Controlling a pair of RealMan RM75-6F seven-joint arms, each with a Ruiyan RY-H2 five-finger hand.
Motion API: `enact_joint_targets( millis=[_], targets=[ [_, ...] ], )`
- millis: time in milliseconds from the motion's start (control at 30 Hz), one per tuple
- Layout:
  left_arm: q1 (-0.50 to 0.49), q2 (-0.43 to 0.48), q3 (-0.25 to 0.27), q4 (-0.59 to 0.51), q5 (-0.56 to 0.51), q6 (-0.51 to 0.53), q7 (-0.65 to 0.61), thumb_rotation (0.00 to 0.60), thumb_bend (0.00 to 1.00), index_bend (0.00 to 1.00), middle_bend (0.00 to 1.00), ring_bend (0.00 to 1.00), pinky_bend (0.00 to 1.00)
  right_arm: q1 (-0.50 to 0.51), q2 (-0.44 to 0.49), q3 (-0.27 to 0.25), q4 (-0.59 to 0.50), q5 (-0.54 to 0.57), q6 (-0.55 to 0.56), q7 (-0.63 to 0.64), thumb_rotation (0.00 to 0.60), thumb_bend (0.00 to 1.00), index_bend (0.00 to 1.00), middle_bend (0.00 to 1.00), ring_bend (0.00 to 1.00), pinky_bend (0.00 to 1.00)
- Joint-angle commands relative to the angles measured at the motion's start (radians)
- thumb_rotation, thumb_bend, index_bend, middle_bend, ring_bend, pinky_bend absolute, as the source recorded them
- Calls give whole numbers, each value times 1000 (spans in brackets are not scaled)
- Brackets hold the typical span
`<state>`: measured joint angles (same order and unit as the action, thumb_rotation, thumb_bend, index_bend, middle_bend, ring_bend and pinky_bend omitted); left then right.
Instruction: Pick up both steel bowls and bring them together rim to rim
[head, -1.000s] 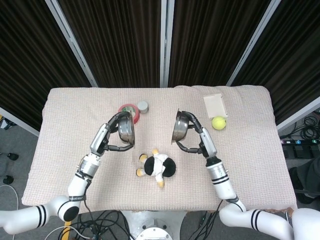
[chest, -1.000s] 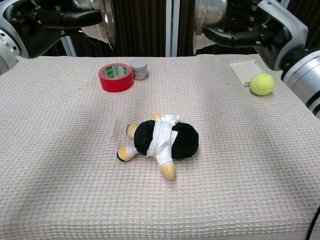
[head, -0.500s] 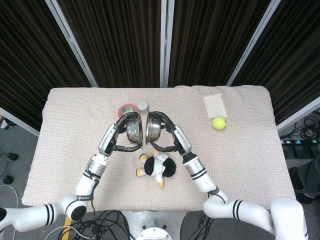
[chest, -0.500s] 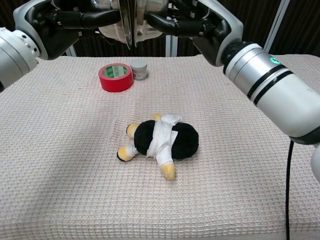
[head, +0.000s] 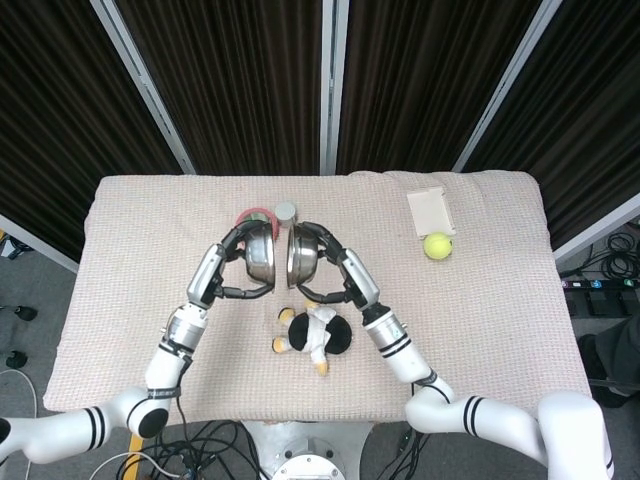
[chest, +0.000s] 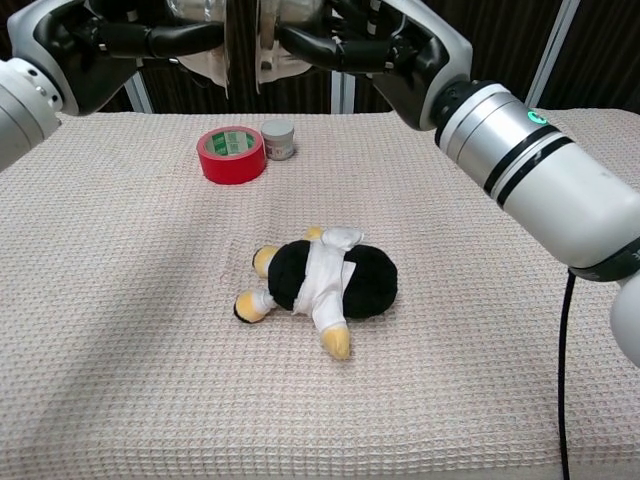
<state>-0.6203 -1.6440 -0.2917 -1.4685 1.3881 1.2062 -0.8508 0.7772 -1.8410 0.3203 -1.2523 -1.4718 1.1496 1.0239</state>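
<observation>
You are looking at a table (head: 130, 290) under beige waffle-weave cloth, with a plush penguin (chest: 322, 280) lying near centre, red tape (chest: 231, 153) and a small grey jar (chest: 278, 139) sitting at the back just left of centre, a tennis ball (head: 437, 245) and white card (head: 431, 210) resting far right.

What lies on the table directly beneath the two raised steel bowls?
Bare cloth, with the plush penguin just nearer and the red tape roll and small jar beyond. The bowls partly hide the tape from above.

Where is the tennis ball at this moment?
In the head view, the tennis ball lies on the table's right side, just below the small white card and well to the right of the two raised steel bowls. The chest view does not show it.
</observation>
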Motion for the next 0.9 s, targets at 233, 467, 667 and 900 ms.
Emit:
enact_joint_targets(
  millis=[233, 467, 667, 900],
  targets=[
    [-5, 5, -7, 4, 7, -7, -35, 600, 173, 395, 369, 329, 541, 11, 9, -6, -2, 14, -27, 8, 600, 239, 433, 359, 252, 361],
    [-23, -15, 2, 4, 17, -27, -39, 600, 172, 395, 370, 329, 541, 62, -36, -2, 21, -1, -49, 12, 600, 239, 433, 359, 252, 361],
    [-2, 1, -2, 9, 14, 3, -47, 600, 173, 395, 369, 329, 541, 30, -18, -7, 17, 12, -11, 4, 600, 240, 433, 359, 252, 362],
    [2, 13, -4, -7, 19, 7, -59, 600, 173, 395, 370, 330, 540, 17, 14, 0, -2, 28, -13, 12, 600, 241, 433, 359, 252, 361]
  ],
)
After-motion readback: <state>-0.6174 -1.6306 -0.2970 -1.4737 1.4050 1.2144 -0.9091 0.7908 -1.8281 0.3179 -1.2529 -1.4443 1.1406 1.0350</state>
